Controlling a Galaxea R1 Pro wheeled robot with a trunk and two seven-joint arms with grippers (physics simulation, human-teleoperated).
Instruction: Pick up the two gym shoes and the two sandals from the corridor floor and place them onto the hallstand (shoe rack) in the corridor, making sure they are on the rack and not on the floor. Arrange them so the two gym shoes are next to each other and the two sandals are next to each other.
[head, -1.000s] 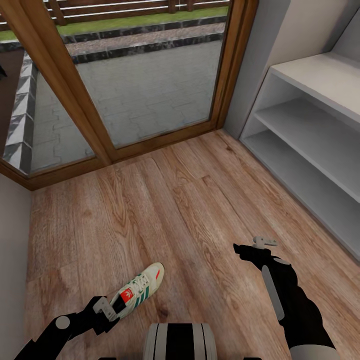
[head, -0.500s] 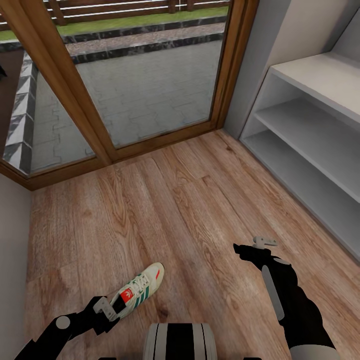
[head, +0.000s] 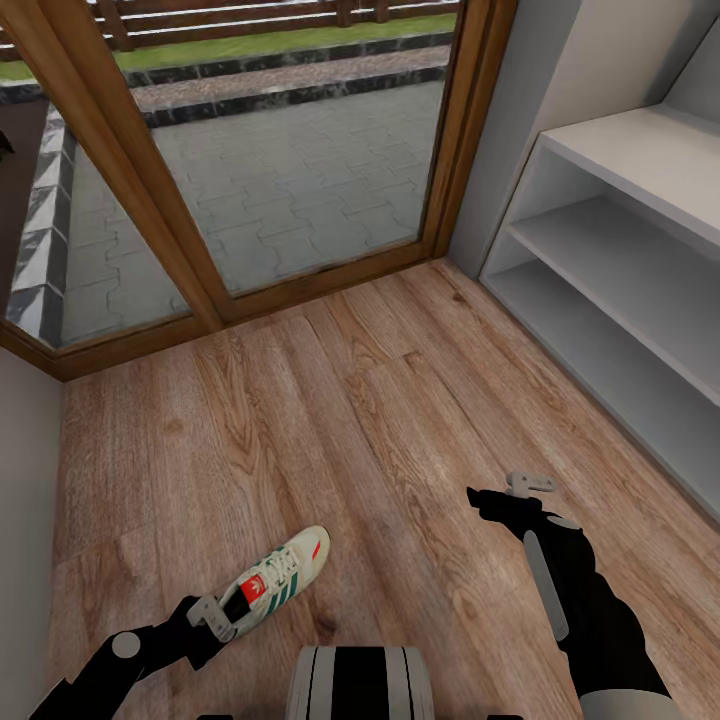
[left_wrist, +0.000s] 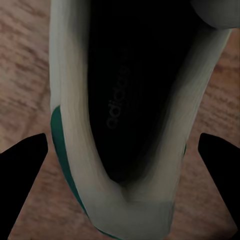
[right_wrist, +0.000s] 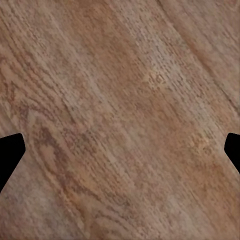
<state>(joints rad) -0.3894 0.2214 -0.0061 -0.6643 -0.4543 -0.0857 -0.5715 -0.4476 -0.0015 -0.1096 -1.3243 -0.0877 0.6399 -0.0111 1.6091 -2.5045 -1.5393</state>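
Wood-plank corridor floor (head: 330, 420) lies under us. Our left gripper (head: 212, 618) hangs spread wide over the heel of one gym shoe (head: 275, 580), fingers (left_wrist: 22, 172) astride it. Our right gripper (head: 520, 490) is open above bare planks, near the hallstand (head: 640, 270).

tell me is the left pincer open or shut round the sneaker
Open: in the left wrist view the left pincer has its fingertips wide either side of the gym shoe heel, not touching.

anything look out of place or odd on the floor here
One gym shoe lies alone on the wood floor, angled across the planks, while the rack at the right has bare shelves. The left pincer is at its heel, fingers either side, not closed. The shoe looks undamaged.
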